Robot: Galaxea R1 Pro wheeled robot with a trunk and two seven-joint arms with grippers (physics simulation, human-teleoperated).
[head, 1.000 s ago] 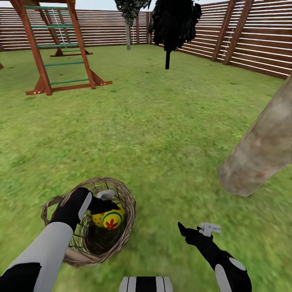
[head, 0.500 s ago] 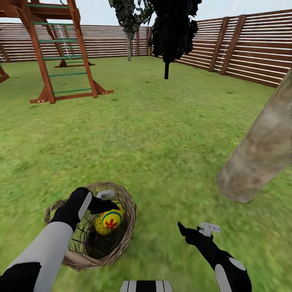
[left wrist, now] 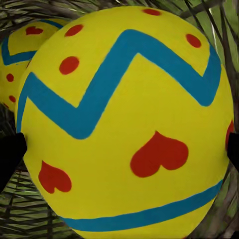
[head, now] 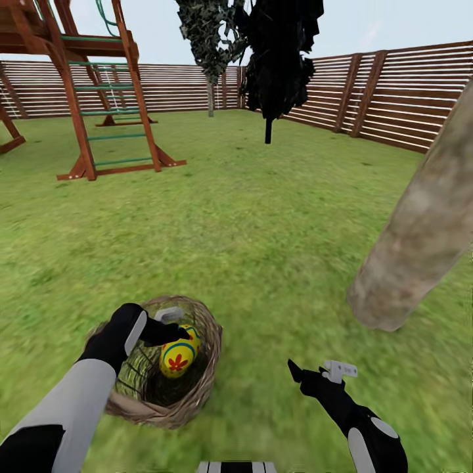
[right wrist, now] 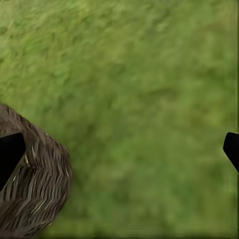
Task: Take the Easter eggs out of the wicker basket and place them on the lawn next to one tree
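Observation:
The wicker basket (head: 135, 402) stands on the lawn (head: 263, 249) in front of me, at the lower left. My left gripper (head: 176, 347) reaches into it and is shut on one Easter egg (head: 179, 358), yellow with a blue zigzag and red marks. In the left wrist view that egg (left wrist: 124, 124) spans the gap between both fingertips (left wrist: 9, 155), and a second egg (left wrist: 20, 55) lies behind it in the basket. My right gripper (head: 316, 372) hovers open over the grass to the right of the basket (right wrist: 35, 184). The tree (head: 420, 236), a thick grey-beige leaning trunk, rises at the right.
A wooden playset (head: 92, 98) stands at the far left. A near-black thin-trunked tree (head: 279, 59) and a slim grey-green tree (head: 209, 46) stand at the back. A brown slatted fence (head: 394, 92) closes the yard. Open grass lies between the basket and the trunk.
The head camera has tilted up, showing more sky and fence. The egg in my left gripper has turned more upright and sits slightly higher in the basket. My right arm has held still.

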